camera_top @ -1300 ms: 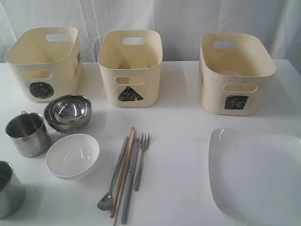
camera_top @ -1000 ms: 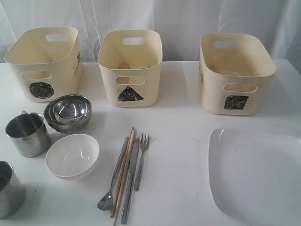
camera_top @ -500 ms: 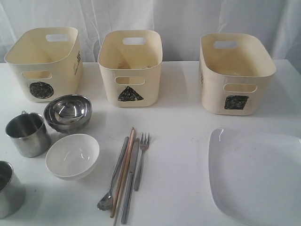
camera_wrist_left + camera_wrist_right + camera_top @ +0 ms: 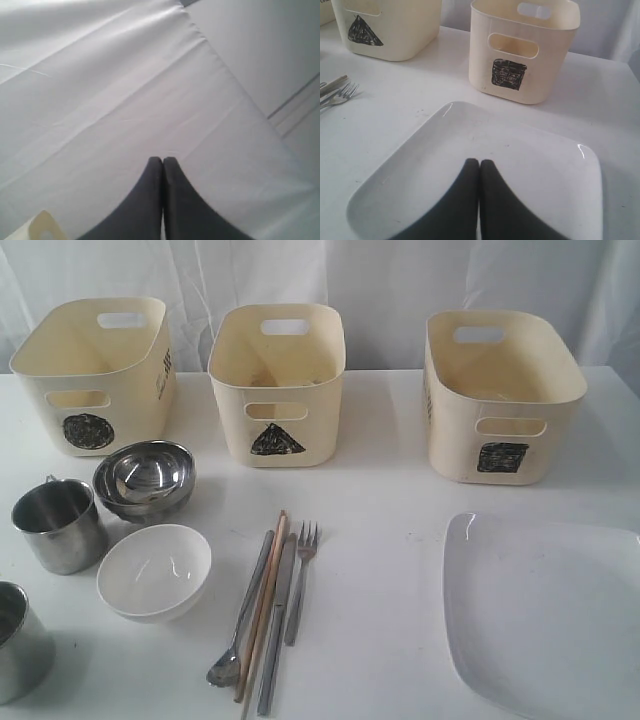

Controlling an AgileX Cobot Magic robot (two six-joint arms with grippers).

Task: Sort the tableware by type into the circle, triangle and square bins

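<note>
Three cream bins stand at the back: circle bin, triangle bin, square bin. In front lie a steel bowl, a white bowl, two steel mugs, a spoon, chopsticks, a knife, a fork and a white plate. Neither arm shows in the exterior view. My left gripper is shut over white cloth. My right gripper is shut above the plate, with the square bin beyond it.
White cloth covers the table, with a white curtain behind the bins. A cream rim corner shows in the left wrist view. The triangle bin and fork tines show in the right wrist view.
</note>
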